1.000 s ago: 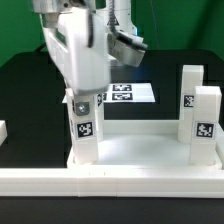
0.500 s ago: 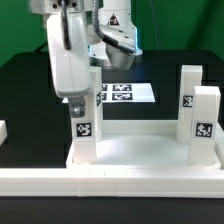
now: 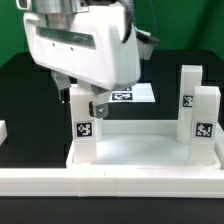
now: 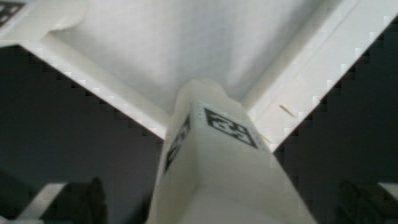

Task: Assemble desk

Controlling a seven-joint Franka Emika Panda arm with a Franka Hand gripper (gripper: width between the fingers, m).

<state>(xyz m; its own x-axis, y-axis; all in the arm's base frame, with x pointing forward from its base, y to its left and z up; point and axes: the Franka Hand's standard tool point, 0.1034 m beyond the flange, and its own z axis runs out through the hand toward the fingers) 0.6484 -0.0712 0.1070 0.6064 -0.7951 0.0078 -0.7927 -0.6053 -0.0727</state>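
The desk's white tray-like top [image 3: 140, 148] lies upside down near the front of the table with four tagged white legs standing in its corners. My gripper [image 3: 84, 100] sits over the leg [image 3: 84, 128] at the exterior view's left, its fingers [image 3: 100, 106] on either side of the leg's upper end. In the wrist view this leg [image 4: 222, 150] rises from the top [image 4: 196, 50] between my dark fingers [image 4: 80, 200], with a gap on each side. My gripper [image 4: 222, 205] is open and holds nothing. Two more legs [image 3: 190, 100] [image 3: 207, 116] stand at the right.
A long white rail bar [image 3: 110, 181] runs across the front, against the desk top. The marker board [image 3: 138, 93] lies behind on the black table, partly hidden by my hand. A small white piece [image 3: 3, 130] shows at the left edge.
My fingers have spread apart and let go of the left leg, which stays upright in its corner. The hand has turned about the leg and now shows its broad side.
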